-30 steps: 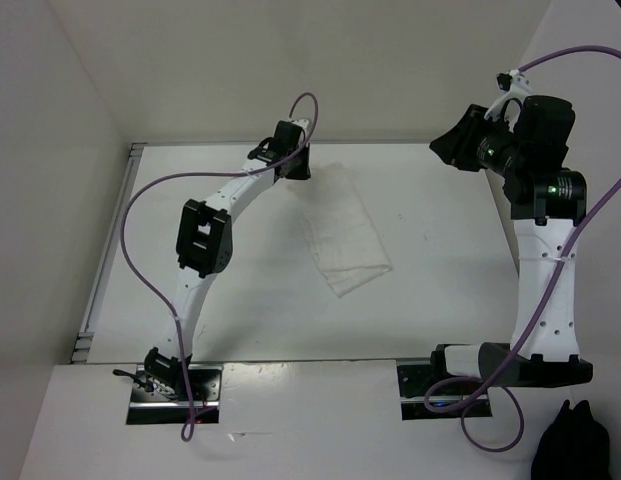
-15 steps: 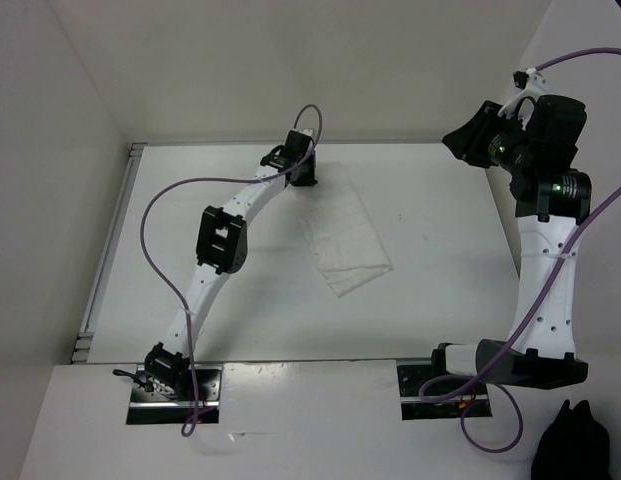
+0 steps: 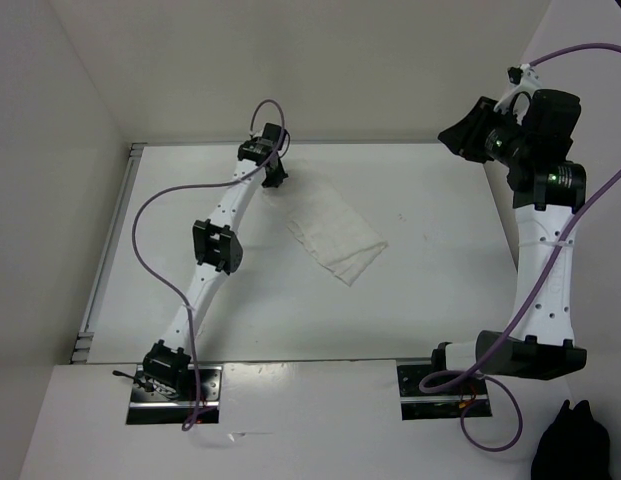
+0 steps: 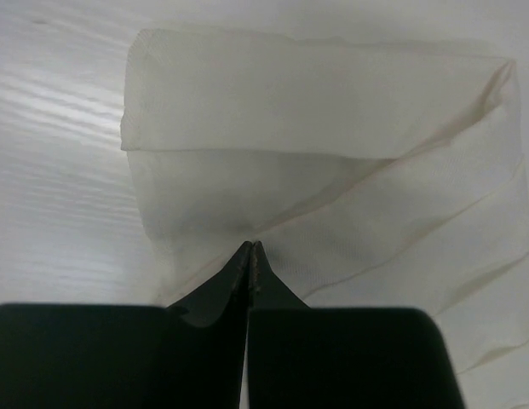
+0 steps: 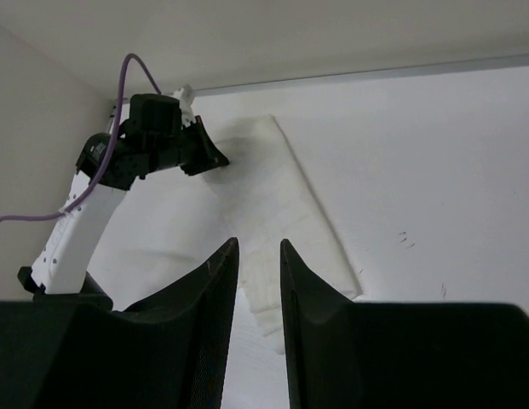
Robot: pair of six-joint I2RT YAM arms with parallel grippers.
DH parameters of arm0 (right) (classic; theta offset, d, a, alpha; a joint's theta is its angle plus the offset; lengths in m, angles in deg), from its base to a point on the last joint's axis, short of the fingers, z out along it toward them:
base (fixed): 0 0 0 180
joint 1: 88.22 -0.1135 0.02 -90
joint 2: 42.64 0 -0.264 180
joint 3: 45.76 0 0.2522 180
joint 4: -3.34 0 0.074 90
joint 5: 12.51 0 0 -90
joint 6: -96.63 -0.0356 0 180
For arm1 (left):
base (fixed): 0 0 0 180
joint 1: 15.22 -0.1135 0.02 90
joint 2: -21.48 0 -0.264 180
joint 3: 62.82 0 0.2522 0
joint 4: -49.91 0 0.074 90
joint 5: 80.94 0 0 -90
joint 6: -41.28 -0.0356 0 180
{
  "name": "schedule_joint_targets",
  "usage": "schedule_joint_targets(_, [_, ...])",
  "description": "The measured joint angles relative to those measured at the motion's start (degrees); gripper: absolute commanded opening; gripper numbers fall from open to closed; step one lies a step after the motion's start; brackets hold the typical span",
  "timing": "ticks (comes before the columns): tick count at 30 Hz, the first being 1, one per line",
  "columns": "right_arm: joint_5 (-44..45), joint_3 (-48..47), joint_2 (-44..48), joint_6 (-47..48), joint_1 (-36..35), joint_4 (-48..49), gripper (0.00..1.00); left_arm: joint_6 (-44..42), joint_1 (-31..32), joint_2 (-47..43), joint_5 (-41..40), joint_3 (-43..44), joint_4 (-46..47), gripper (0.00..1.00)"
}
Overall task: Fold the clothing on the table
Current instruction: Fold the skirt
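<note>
On table, left end effector pinching clothing

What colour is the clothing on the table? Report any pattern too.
Plain off-white, with no pattern. The clothing shows best in the left wrist view.

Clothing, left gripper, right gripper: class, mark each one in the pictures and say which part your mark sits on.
clothing (image 3: pixel 335 236): top external view, middle of the white fabric.
left gripper (image 4: pixel 250 250): left wrist view, closed fingertips pinching the fabric.
right gripper (image 5: pixel 258 247): right wrist view, gap between its parted fingertips.
</note>
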Motion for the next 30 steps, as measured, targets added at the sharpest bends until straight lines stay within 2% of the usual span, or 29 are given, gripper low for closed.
schedule_joint_targets(4, [-1.53, 0.02, -0.11, 0.0, 0.0, 0.46, 0.31, 0.96, -0.92, -1.88, -3.63, -2.97, -3.17, 0.0])
schedule_joint_targets(11, [-4.92, 0.92, -0.09, -0.02, 0.17, 2.16, 0.31, 0.68, 0.07, -13.9, -8.55, -25.09, -4.07, 0.0])
schedule_joint_targets(13, [-5.55, 1.79, -0.07, -0.04, 0.5, 2.67, 0.31, 0.35, 0.48, -19.71, -8.94, -36.37, -1.22, 0.0])
schedule_joint_targets(18, [-6.71, 3.63, 0.2, -0.17, 1.14, 2.99, 0.31, -1.07, 0.83, -40.94, -7.26, -74.51, 11.5, 0.0])
schedule_joint_targets(22, [-7.34, 4.57, 0.98, -0.2, 1.14, 3.02, 0.31, -1.25, 0.68, -51.17, -5.42, -91.41, 15.45, 0.0])
schedule_joint_targets(25, [-8.04, 5.64, 1.88, -0.33, 1.18, 3.19, 0.4, -1.92, 2.78, -55.15, -7.63, -97.81, 17.33, 0.0])
schedule_joint_targets(26, [-8.55, 6.45, 2.36, -0.26, 1.22, 3.32, 0.58, -2.19, 4.26, -55.98, -8.68, -99.16, 17.49, 0.0])
schedule_joint_targets(28, [-9.79, 8.52, 3.23, -0.28, 1.25, 3.67, 0.83, -2.4, 7.48, -57.0, -10.32, -100.87, 16.96, 0.0])
schedule_joint_targets(29, [-10.51, 10.38, 3.89, 0.37, 1.25, 3.93, 0.93, -2.43, 8.92, -57.33, -10.84, -101.44, 16.7, 0.02])
schedule_joint_targets(30, [-11.1, 12.09, 4.31, 0.57, 1.25, 4.0, 0.96, -2.45, 9.97, -57.55, -11.06, -101.72, 16.41, 0.05])
